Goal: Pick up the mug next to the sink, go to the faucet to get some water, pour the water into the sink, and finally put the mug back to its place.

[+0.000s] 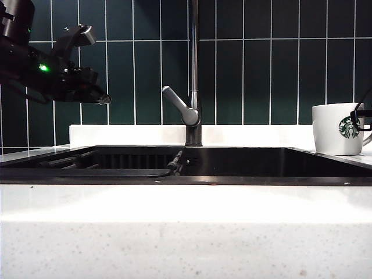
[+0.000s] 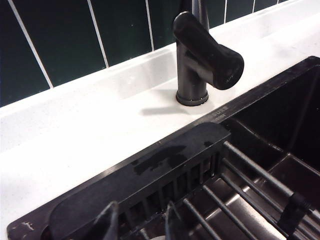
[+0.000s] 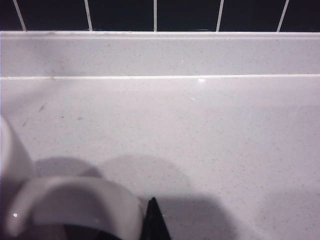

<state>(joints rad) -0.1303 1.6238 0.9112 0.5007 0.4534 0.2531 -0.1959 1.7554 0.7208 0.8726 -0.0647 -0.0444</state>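
The white mug (image 1: 337,129) with its green logo stands on the counter to the right of the sink (image 1: 186,179). My right gripper (image 1: 363,118) is at its handle. In the right wrist view the white handle (image 3: 75,202) arches between a black fingertip (image 3: 155,225) on its outer side and a dark finger under the arch, so my right gripper (image 3: 120,231) is shut on the handle. My left gripper (image 1: 96,67) hangs open and empty, high over the sink's left end and left of the faucet (image 1: 195,58). Its fingertips (image 2: 112,222) stand apart. Water is out of view.
The faucet's lever (image 1: 180,106) angles up to the left; the left wrist view shows the lever (image 2: 207,52) close. A bar rack (image 2: 250,180) lies in the sink (image 2: 150,160). Dark tiles (image 1: 267,64) back the white ledge (image 1: 128,135).
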